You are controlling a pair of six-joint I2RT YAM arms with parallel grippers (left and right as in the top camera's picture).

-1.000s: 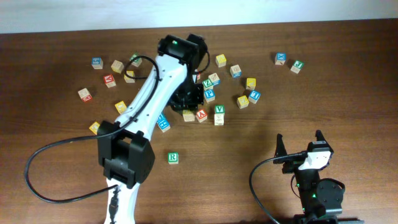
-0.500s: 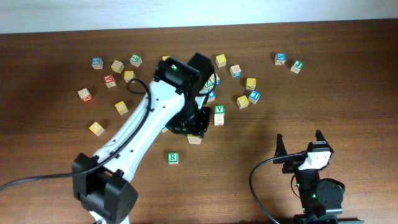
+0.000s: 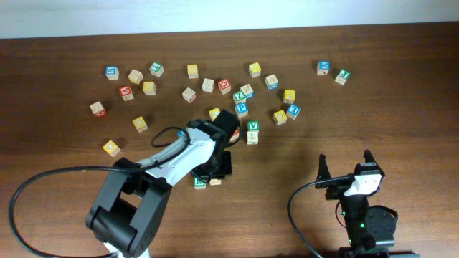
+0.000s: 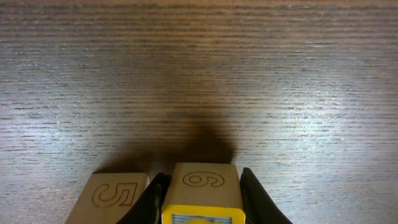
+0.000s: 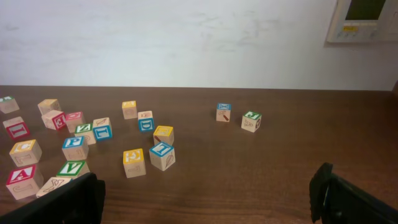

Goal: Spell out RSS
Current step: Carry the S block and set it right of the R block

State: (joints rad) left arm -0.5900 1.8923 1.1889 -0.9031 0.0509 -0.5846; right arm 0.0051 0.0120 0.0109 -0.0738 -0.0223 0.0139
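My left gripper (image 3: 216, 166) is low over the table at front centre, shut on a wooden block with a yellow-framed face and an engraved 6 (image 4: 200, 186). In the overhead view this block (image 3: 215, 181) sits just right of the green R block (image 3: 199, 183), which the arm partly hides. In the left wrist view a block engraved 5 (image 4: 115, 196) stands right beside the left finger. My right gripper (image 3: 344, 168) is open and empty at the front right, and its fingers frame bare table in the right wrist view (image 5: 205, 205).
Many letter blocks lie scattered across the back of the table, among them a green V block (image 3: 252, 126), a blue block (image 3: 242, 109) and a yellow block (image 3: 280, 116). Two more blocks (image 3: 324, 67) lie at the back right. A yellow block (image 3: 111, 147) lies at the left.
My left arm has swung from the block cluster at the back towards the front, carrying the yellow block down beside the green R block. The right arm has not moved.
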